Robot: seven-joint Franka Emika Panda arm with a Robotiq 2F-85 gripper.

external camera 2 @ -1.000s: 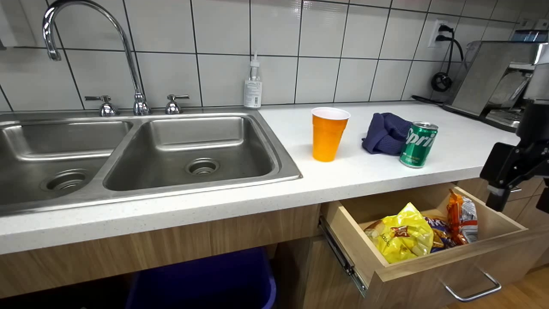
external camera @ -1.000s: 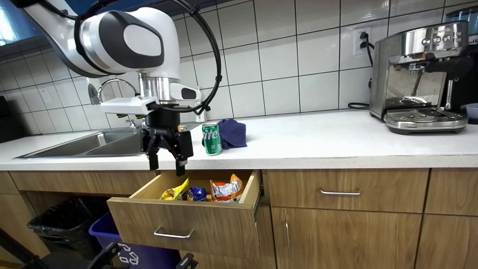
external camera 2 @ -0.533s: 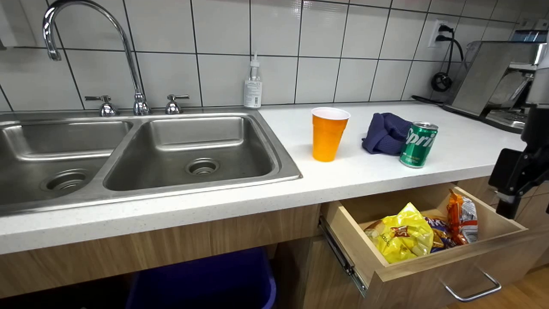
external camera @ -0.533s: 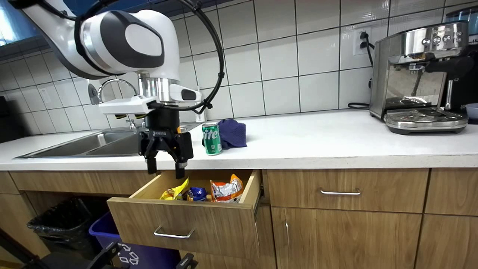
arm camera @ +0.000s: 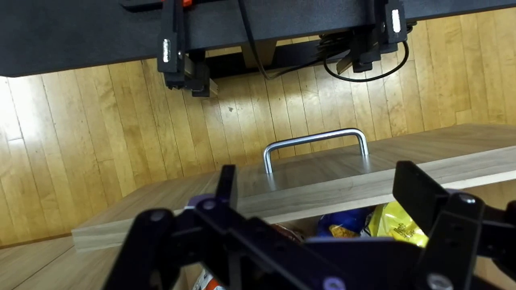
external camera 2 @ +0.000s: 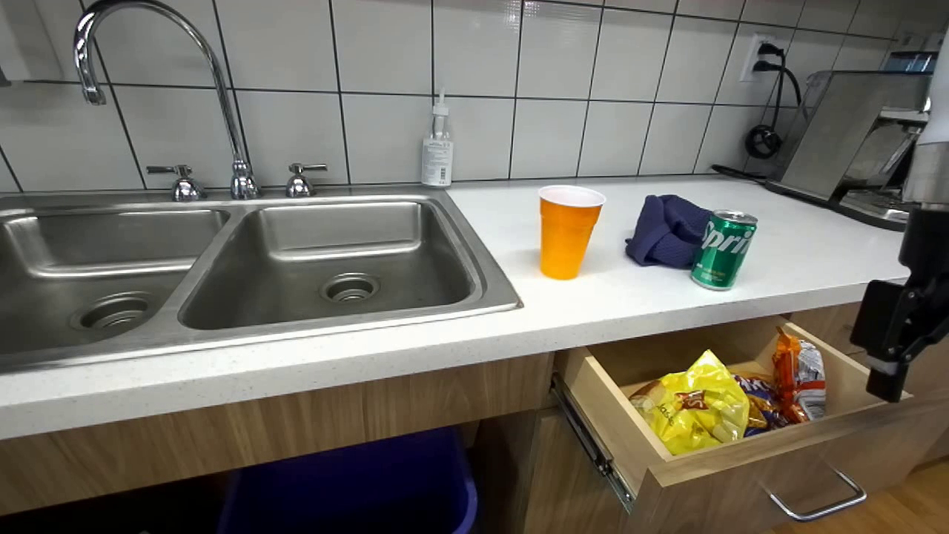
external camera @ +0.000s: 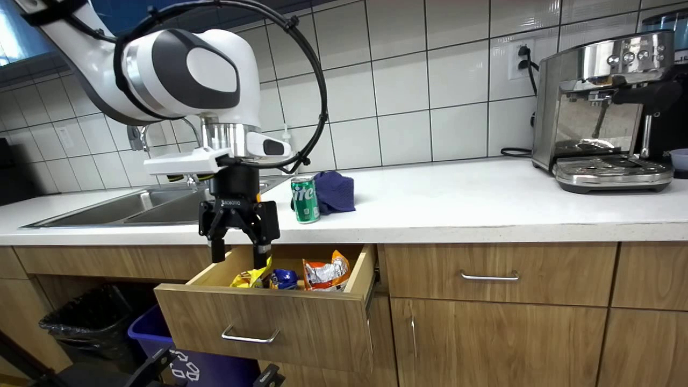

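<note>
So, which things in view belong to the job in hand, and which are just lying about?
Likely part of the job:
gripper, open and empty
drawer, pulled out, nearest the gripper
handle, not gripped
perhaps the snack bags inside

Probably just lying or standing about on the counter:
orange cup
green can
blue cloth
coffee machine

In an exterior view, you have the sink (external camera 2: 210, 259), cup (external camera 2: 569, 236), cloth (external camera 2: 664, 233) and can (external camera 2: 724, 252) left to right along the counter (external camera 2: 615, 300); below it, bags (external camera 2: 704, 408) lie in the drawer (external camera 2: 741, 489).
</note>
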